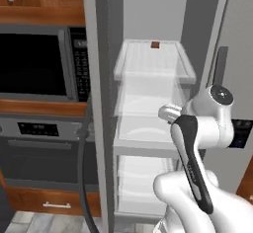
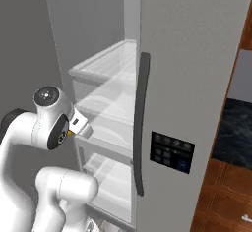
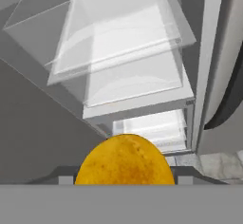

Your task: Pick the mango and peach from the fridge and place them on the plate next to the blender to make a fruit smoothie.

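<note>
One fruit in hand: the mango point(image 3: 124, 160), a yellow-orange oval, sits between the fingertips at the near edge of the hand view.
Gripper: the gripper point(image 3: 124, 178) is clenched on the mango; the dark fingertips point(image 3: 64, 176) show just at the fruit's two sides.
Gripper in the base views: in the left base view the hand is a pale stub point(image 1: 169, 112) in front of the middle shelves; in the right base view a sliver of orange shows at the hand, beside the wrist.
Fridge: the fridge point(image 2: 192, 78) is grey, with one door swung open to the left and the white interior exposed.
Closed door: on the right, carrying a long dark handle point(image 2: 140, 123) and a dark control panel point(image 2: 171, 151).
Shelves: clear glass shelves point(image 1: 153, 61) stacked one above another, with white drawers lower down.
Small dark brown block: the block point(image 1: 155, 45) rests at the far edge of the top shelf, well apart from the gripper.
Left of the fridge: a black microwave point(image 1: 42, 61) set in wood cabinetry, with an oven point(image 1: 44, 150) directly below it.
Peach: cannot tell where it lies.
</note>
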